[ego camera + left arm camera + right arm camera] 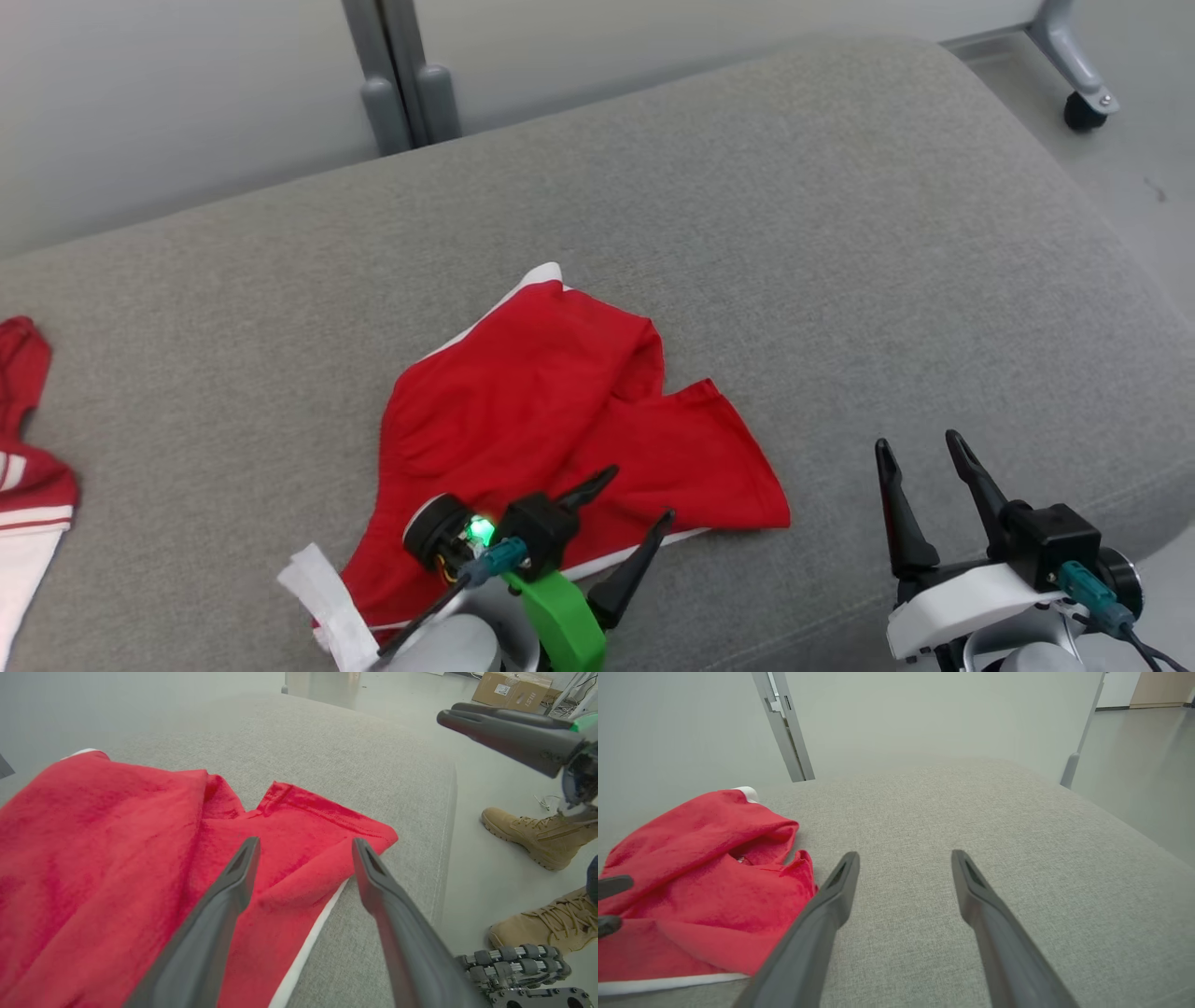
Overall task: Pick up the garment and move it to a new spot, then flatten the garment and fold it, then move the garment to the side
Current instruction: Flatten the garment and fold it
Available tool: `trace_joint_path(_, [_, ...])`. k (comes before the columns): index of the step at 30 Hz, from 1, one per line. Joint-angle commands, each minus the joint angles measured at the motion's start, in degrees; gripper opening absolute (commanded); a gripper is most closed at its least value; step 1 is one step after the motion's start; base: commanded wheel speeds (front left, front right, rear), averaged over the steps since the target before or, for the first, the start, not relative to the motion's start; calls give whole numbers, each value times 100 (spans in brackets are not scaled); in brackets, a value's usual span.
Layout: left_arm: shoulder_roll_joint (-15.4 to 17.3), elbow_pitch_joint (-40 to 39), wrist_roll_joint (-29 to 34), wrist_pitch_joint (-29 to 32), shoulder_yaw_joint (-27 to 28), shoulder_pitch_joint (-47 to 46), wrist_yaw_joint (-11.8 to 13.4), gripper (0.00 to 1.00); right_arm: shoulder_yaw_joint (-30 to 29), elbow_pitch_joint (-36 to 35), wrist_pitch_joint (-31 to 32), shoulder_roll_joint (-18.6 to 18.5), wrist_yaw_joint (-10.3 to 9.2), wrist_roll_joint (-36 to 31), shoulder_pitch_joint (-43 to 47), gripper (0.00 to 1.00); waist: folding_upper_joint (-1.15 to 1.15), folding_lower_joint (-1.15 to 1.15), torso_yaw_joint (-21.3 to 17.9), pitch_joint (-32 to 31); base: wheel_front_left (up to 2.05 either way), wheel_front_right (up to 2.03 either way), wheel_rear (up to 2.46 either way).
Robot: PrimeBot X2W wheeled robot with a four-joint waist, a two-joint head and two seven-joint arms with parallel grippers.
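A red garment (551,420) with white trim lies rumpled on the grey cushion (840,261), near its front edge. My left gripper (639,495) hovers open over the garment's near side, nothing between its fingers. In the left wrist view the red cloth (117,858) spreads under the left gripper (303,844). My right gripper (920,448) stands open over bare cushion to the garment's right, holding nothing. The right wrist view has the garment (700,877) at the left and the right gripper (903,856) above grey fabric.
Another red and white cloth (23,467) lies at the cushion's left edge. A grey post (401,75) rises behind the cushion, and a caster leg (1083,93) stands at the far right. A person's tan boots (537,835) rest on the floor beside the cushion's edge.
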Motion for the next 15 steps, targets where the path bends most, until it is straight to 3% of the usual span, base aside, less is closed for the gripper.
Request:
trace_joint_path(1, [17, 169, -126, 9, -81, -195, -11, 100, 8, -17, -19, -2, -8, 34, -90, 100, 0, 0, -382, 371, 0, 0, 0])
trace_joint_path(7, [-149, 821, -409, -28, -91, -814, -6, 100, 5, -43, -19, -3, -8, 115, -141, 100, 0, 0, -537, 500, 0, 0, 0])
trace_joint_path(15, [-305, 1840, -244, 534, -327, -1547, 13, 100, 177, -13, -19, -3, -8, 210, -278, 100, 0, 0, -693, 596, 0, 0, 0])
